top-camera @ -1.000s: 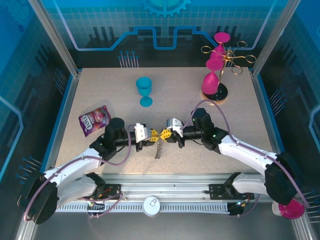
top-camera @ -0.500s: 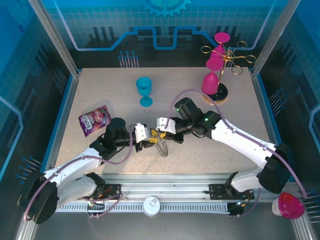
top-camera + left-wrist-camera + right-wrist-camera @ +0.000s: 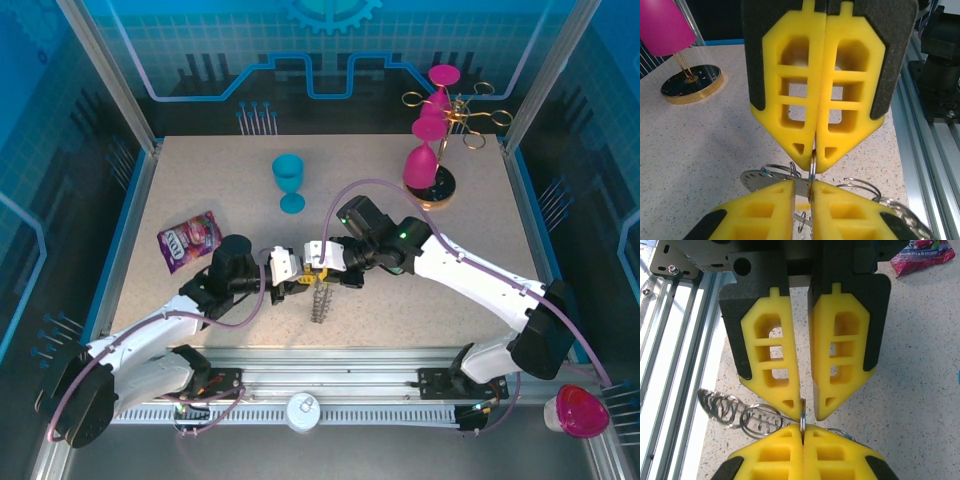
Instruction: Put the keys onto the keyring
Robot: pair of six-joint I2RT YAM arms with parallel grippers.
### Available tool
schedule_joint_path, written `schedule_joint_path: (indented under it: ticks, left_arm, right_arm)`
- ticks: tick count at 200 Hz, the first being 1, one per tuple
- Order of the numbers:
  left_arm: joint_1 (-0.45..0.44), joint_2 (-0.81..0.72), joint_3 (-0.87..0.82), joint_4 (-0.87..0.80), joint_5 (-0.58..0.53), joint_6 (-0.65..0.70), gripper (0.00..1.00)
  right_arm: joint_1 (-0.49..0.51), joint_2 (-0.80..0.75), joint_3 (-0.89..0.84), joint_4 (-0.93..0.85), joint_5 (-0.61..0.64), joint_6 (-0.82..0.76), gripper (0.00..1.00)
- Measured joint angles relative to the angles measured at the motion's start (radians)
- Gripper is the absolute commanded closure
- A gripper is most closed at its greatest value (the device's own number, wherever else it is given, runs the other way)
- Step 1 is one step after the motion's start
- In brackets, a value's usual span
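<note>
Mid-threading, it seems: the keyring (image 3: 812, 172) is clenched by the right gripper (image 3: 802, 430); whether the left gripper (image 3: 807, 415) grips it cannot be told. A prised-open ring is needed next.

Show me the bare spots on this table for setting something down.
Free: the far-left corner, behind the candy bag and left of the blue goblet; the right side between the gold rack and the right arm. Crowded: the middle, where the left gripper and right gripper meet at the keyring, and around the rack's base.
</note>
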Motion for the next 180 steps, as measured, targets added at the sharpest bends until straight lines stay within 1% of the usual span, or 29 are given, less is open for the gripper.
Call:
schedule_joint_path:
  ticks: [12,29,40,47,54,61,68,76,105,118,142,180]
  left_arm:
    - [0.000,0.000,0.000,0.000,0.002,0.001,0.91]
    - [0.000,0.000,0.001,-0.003,0.008,0.005,1.00]
    - [0.000,0.000,0.001,-0.003,0.009,0.003,1.00]
    - [0.001,0.000,0.001,-0.003,0.010,0.003,1.00]
    - [0.001,0.000,0.001,-0.003,0.011,0.002,1.00]
    - [0.001,0.000,0.001,0.000,0.012,-0.001,1.00]
    - [0.000,0.000,0.001,0.004,0.015,-0.002,1.00]
    - [0.001,0.000,0.001,0.010,0.019,-0.004,1.00]
    - [0.000,0.000,0.000,0.051,0.031,-0.024,1.00]
    - [0.001,0.000,-0.005,0.080,0.037,-0.032,1.00]
    - [0.000,0.000,-0.018,0.110,0.047,-0.055,1.00]
    - [0.000,0.000,-0.025,0.142,0.056,-0.069,1.00]
  right_arm:
    - [0.000,0.000,0.000,0.001,0.000,0.000,1.00]
    - [0.000,0.000,0.000,0.003,0.000,0.005,1.00]
    - [0.000,0.000,-0.002,0.009,-0.001,0.013,1.00]
    - [-0.002,-0.005,-0.011,0.023,-0.004,0.026,0.93]
    - [-0.008,-0.014,-0.028,0.041,-0.014,0.042,0.83]
    - [-0.016,-0.027,-0.051,0.067,-0.031,0.062,0.75]
    - [-0.028,-0.047,-0.083,0.108,-0.058,0.082,0.70]
    - [-0.044,-0.074,-0.123,0.160,-0.090,0.105,0.67]
    - [-0.156,-0.209,-0.326,0.400,-0.223,0.231,0.67]
    - [-0.189,-0.253,-0.420,0.516,-0.267,0.279,0.68]
    - [-0.192,-0.269,-0.527,0.659,-0.325,0.340,0.68]
    - [-0.192,-0.255,-0.549,0.793,-0.373,0.396,0.70]
